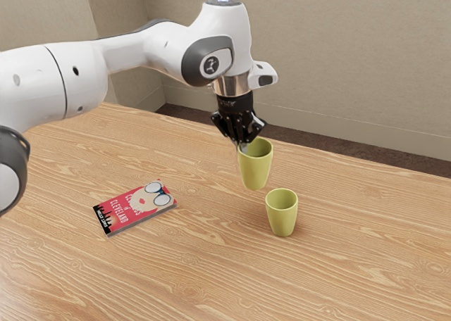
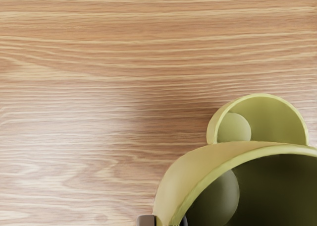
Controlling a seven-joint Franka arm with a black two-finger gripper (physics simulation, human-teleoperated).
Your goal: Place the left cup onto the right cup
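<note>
Keep the cup (image 1: 254, 165) upright, carry it toward the frame's lower right until it sits centred over the second cup (image 1: 281, 212), then lower straight. At frame centre your end effector (image 1: 239, 143) pinches the cup's rim, narrowly closed, holding it above the bench (image 1: 352, 265).

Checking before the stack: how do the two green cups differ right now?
The held cup is pinched at its rim by the gripper; the other cup is untouched. The held cup hangs above the table; the other cup stands on it. Both are the same green, upright and empty.
</note>
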